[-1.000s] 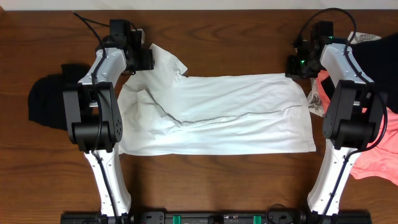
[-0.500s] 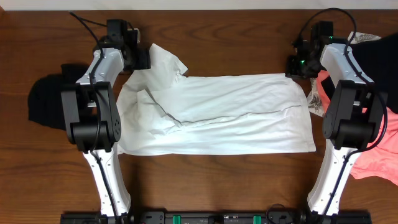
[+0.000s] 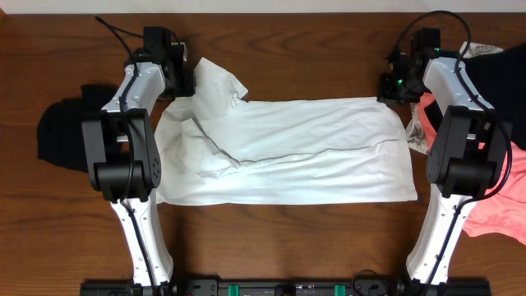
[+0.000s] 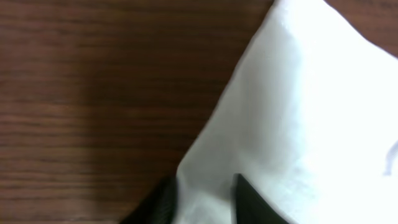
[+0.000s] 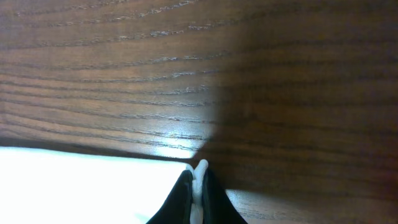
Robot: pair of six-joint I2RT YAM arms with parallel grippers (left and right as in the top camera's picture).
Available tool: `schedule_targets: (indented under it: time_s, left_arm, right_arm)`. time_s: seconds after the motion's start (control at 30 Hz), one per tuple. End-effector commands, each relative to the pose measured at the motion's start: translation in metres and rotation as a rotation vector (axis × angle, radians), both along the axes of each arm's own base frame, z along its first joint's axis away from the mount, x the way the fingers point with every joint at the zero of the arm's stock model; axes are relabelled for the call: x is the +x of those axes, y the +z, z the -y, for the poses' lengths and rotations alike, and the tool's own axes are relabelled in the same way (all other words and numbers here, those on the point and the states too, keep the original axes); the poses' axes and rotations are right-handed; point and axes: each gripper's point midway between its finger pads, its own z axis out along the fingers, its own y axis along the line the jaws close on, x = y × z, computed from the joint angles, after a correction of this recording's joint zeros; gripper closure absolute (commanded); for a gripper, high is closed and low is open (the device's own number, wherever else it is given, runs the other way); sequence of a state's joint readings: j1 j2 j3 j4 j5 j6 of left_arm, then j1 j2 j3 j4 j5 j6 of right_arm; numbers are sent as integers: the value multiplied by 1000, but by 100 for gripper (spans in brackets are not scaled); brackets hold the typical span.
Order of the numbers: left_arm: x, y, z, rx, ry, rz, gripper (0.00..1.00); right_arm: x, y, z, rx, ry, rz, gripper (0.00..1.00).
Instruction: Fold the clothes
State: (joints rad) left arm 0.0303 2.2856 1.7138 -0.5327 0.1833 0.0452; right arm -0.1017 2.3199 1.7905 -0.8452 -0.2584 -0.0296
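Observation:
The white T-shirt lies spread across the middle of the table, its left side rumpled and a sleeve pointing to the far left corner. At that sleeve sits my left gripper. In the left wrist view its jaws stand narrowly apart, astride the sleeve's edge, with white cloth between them. My right gripper is at the shirt's far right corner. In the right wrist view it is shut on a pinch of white fabric.
A black garment lies at the left edge beside the left arm. On the right are a black garment, a coral-pink one and a bit of patterned cloth under the right arm. Bare wood lies along the front.
The left gripper has shifted slightly at the sleeve and its jaws have narrowed around the sleeve's edge. The right gripper and the shirt have stayed put.

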Motion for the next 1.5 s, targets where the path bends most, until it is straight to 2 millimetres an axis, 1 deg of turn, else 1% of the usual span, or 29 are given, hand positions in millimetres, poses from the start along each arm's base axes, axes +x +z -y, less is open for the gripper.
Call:
schedule_targets:
  time_s: [0.0, 0.1, 0.17, 0.2, 0.27, 0.33, 0.43, 0.5, 0.6, 0.7, 0.83, 0.9, 1.0, 1.17, 1.33, 1.47]
  left_arm:
    - [-7, -4, 8, -17, -19, -31, 76]
    - [-11, -6, 8, -17, -19, -49, 81]
    - [-14, -7, 8, -17, -19, -60, 91]
    - [-15, -7, 8, -18, -19, -63, 94]
    - [-15, -6, 8, -18, -19, -65, 94]
    - [-16, -1, 8, -17, -19, -61, 94]
    - [-13, 10, 8, -17, -19, -38, 94]
    - [-11, 25, 10, -26, -23, -11, 94]
    - [-11, 44, 18, -66, -40, 20, 94]
    - [-14, 62, 22, -87, -50, 36, 94]
    - [-21, 76, 22, -87, -50, 34, 94]
    - [-28, 78, 22, -89, -49, 13, 94]
    - [-41, 74, 22, -91, -46, -43, 94]
    - [-56, 70, 23, -94, -43, -107, 94]
    - [-69, 72, 25, -112, -39, -154, 94]
    - [-77, 77, 28, -125, -41, -174, 94]
  right_arm:
    - [-9, -21, 1, -17, -13, -60, 94]
    - [-9, -21, 1, -17, -14, -60, 95]
    - [-9, -21, 2, -18, -14, -60, 95]
    - [-9, -21, 2, -17, -14, -61, 95]
    - [-9, -21, 2, -18, -14, -61, 95]
    - [-9, -21, 2, -18, -14, -61, 95]
    - [-9, -21, 2, -18, -14, -61, 95]
    - [-9, -21, 2, -17, -14, -62, 98]
    - [-9, -21, 2, -17, -14, -61, 99]
    - [-9, -19, 2, -18, -15, -58, 99]
    - [-8, -12, 3, -18, -16, -48, 99]
    - [-9, -7, 3, -19, -16, -44, 99]
    - [-11, 0, 2, -19, -16, -46, 99]
    - [-25, 11, 3, -14, -20, -90, 99]
    - [-42, 19, 7, -9, -31, -143, 99]
    - [-46, 33, 12, -8, -44, -139, 99]
